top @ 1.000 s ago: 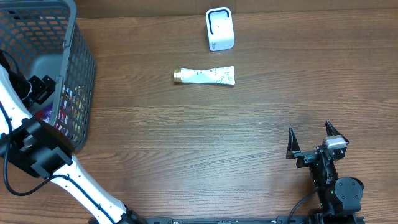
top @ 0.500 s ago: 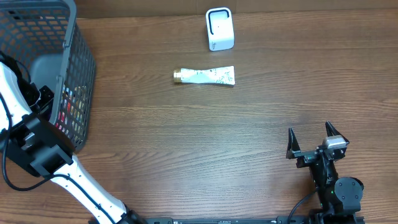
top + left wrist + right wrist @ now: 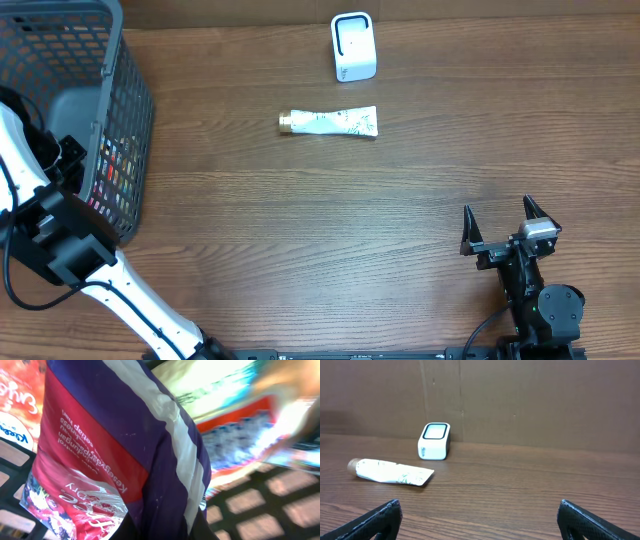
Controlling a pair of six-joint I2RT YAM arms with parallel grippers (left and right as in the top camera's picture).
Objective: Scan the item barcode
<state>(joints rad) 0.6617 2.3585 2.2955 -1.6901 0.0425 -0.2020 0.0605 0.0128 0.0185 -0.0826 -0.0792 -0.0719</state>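
Note:
My left gripper (image 3: 162,529) is down inside the grey mesh basket (image 3: 132,95) at the table's left edge, shut on a purple and red foil packet (image 3: 115,445). A fold of the packet is pinched between the dark fingers (image 3: 134,532). In the overhead view the left gripper (image 3: 72,158) is plainly visible, reaching into the basket. The white barcode scanner (image 3: 353,47) stands at the back of the table, also visible as the scanner (image 3: 434,441) in the right wrist view. My right gripper (image 3: 508,228) rests open at the front right, holding nothing.
A white tube (image 3: 330,122) with a gold cap lies flat just in front of the scanner; the tube (image 3: 392,471) also shows in the right wrist view. Other colourful packets (image 3: 240,415) lie in the basket around the held one.
My left gripper has gone from open to shut on the packet and has sunk slightly deeper into the basket. The right arm, tube and scanner have not moved.

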